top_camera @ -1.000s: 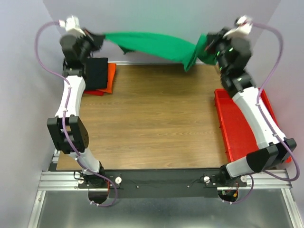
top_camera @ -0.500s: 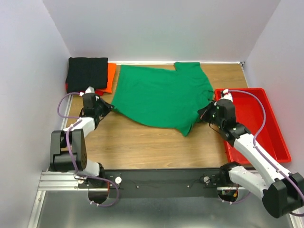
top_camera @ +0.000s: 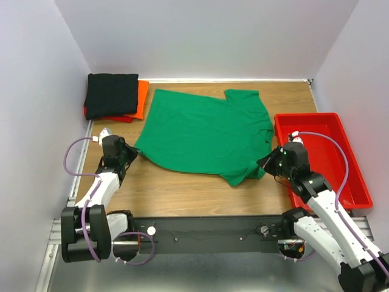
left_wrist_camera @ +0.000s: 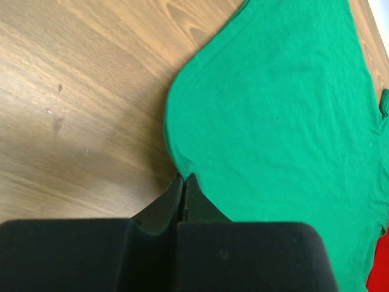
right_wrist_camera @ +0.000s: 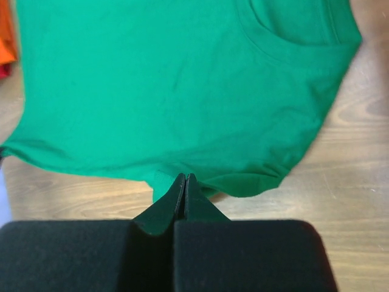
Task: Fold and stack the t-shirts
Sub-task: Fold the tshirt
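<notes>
Green t-shirt [top_camera: 203,134]: plain, solid colour, spread flat mid-table w/ slight wrinkles. Left gripper [left_wrist_camera: 184,177] & right gripper [right_wrist_camera: 184,176] jaws each clamped on its near edge. Black t-shirt [top_camera: 112,94] folded atop orange t-shirt [top_camera: 141,100], far-left corner.

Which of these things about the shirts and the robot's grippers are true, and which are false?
1. The green t-shirt lies spread flat on the wooden table. True.
2. The black t-shirt is inside the red tray. False: it lies folded on top of the orange-red t-shirt at the table's far left corner.
3. The left gripper and the right gripper are both shut on the green t-shirt's edge. True.
4. The red tray sits beside the left arm. False: it is on the right side of the table, beside the right arm.
</notes>
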{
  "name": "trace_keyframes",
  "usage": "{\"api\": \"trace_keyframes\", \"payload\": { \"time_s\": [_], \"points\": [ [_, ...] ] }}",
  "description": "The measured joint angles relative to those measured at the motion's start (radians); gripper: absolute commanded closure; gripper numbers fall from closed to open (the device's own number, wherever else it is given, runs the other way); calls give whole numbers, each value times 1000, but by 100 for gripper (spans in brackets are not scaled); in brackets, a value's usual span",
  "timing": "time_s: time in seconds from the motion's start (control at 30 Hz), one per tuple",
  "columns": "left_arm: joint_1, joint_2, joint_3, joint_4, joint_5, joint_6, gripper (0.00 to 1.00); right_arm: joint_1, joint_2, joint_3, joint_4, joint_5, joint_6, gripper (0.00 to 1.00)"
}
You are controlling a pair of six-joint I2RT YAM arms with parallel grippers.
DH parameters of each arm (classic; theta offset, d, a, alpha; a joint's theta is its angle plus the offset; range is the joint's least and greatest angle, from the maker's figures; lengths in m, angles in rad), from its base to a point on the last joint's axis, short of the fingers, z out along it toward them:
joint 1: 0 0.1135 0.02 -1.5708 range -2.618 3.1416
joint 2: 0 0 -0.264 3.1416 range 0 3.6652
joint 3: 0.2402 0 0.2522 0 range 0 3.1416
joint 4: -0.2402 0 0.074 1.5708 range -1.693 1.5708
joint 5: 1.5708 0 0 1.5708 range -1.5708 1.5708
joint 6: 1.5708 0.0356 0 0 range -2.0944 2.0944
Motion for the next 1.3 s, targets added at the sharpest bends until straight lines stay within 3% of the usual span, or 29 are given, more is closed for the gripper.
{"api": "trace_keyframes", "payload": {
  "time_s": [0.1, 0.37, 0.77, 1.3],
  "points": [
    [0, 20, 16, -2, 0, 14, 98, 0, 43, 2, -16, 4, 0, 100],
    [0, 258, 204, 16, 18, 41, 98, 0, 274, 138, -29, 91, -36, 100],
    [-10, 389, 346, -10, 34, 40, 96, 0, 469, 274, 36, 176, -95, 100],
    [-62, 515, 493, -70, 12, 41, 96, -55, 555, 350, 80, 224, -158, 99]
  ]
}}
